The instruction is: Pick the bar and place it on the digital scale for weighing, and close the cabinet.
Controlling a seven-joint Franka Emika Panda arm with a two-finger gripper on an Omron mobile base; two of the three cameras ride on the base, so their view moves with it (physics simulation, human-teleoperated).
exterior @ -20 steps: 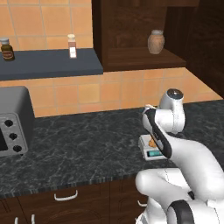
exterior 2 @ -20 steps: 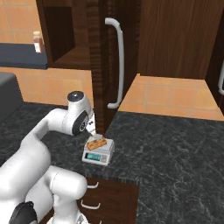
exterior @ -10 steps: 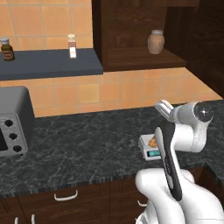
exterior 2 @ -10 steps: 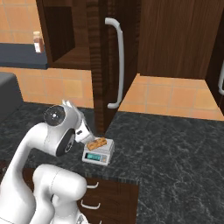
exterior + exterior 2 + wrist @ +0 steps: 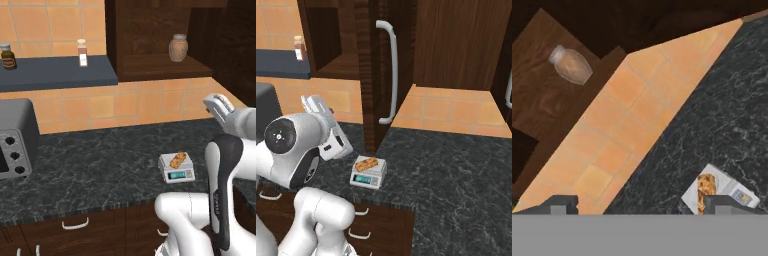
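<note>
The tan-orange bar [image 5: 178, 160] [image 5: 367, 163] [image 5: 704, 189] lies on the small light grey digital scale [image 5: 181, 175] [image 5: 367, 179] [image 5: 739, 192] on the black counter. My gripper [image 5: 218, 104] [image 5: 315, 106] [image 5: 643, 205] hangs well above the scale, open, with nothing between its fingers. The dark brown cabinet door [image 5: 372, 75] stands swung open just behind the scale, its silver bar handle [image 5: 389, 70] facing right. The cabinet's open inside [image 5: 150, 40] holds a clay jar [image 5: 178, 47] [image 5: 571, 65].
A grey toaster oven [image 5: 12, 137] stands at the counter's left. A dark shelf [image 5: 55, 72] above it carries a spice bottle [image 5: 82, 52] and a dark jar [image 5: 7, 55]. Drawers with curved handles [image 5: 75, 223] run below the counter edge.
The hand has risen from the scale and swung up and away from it. The bar stays on the scale platform.
</note>
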